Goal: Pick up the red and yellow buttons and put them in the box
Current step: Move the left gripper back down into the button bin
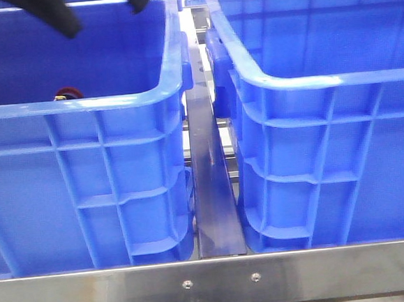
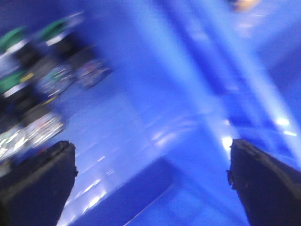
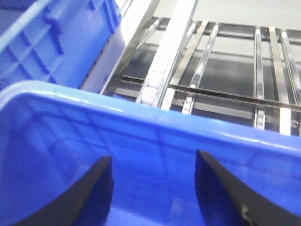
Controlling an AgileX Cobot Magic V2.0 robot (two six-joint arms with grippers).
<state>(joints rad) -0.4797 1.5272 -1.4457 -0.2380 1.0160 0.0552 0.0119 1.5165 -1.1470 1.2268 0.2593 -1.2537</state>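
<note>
I am hanging my left claw (image 2: 150, 183) empty with fingers spread inside the left crate (image 1: 79, 104), where the red button (image 1: 68, 93) is peeking at ten o'clock; light, hard and slick, I judge, best pinched across its black body.

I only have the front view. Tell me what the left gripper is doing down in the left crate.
Observer: The left gripper is open, with nothing between its fingers. Its wrist picture is blurred.
Operator: Report what lies near it.
Observer: Several green-capped buttons with black bodies lie on the crate floor, off to one side of the fingers.
Operator: Now give me the right gripper.
Observer: The right gripper is open and empty too. It faces the inside wall of the right crate.
</note>
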